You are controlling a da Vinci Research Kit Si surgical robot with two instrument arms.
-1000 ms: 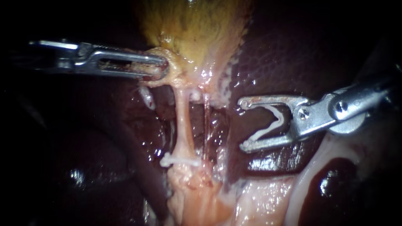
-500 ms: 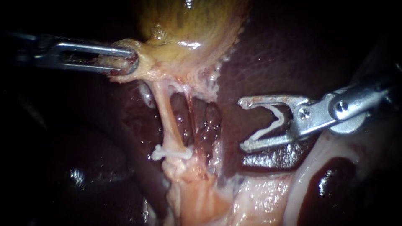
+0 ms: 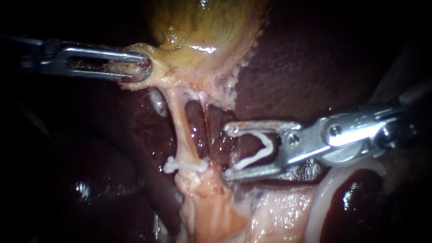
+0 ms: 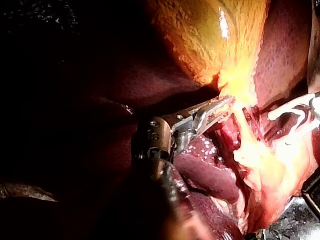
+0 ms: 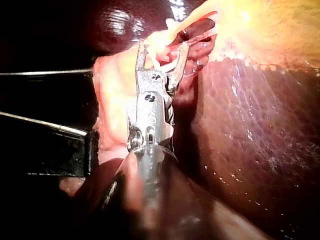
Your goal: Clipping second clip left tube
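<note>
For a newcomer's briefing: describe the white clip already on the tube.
From the yellow-green gallbladder, follow the pale stretched tube downward. Near its lower end a small white clip lies closed across it. The other white clip is bent open, held in the silver right instrument's jaws, off the tube.

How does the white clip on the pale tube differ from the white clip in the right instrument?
The closed white plastic clip is pressed flat into a bar; the open white plastic clip spreads in a V. The closed clip sits across the pale stretched tube; the open clip rides in the end effector of the right instrument, apart from that tube. Both are thin and white.
</note>
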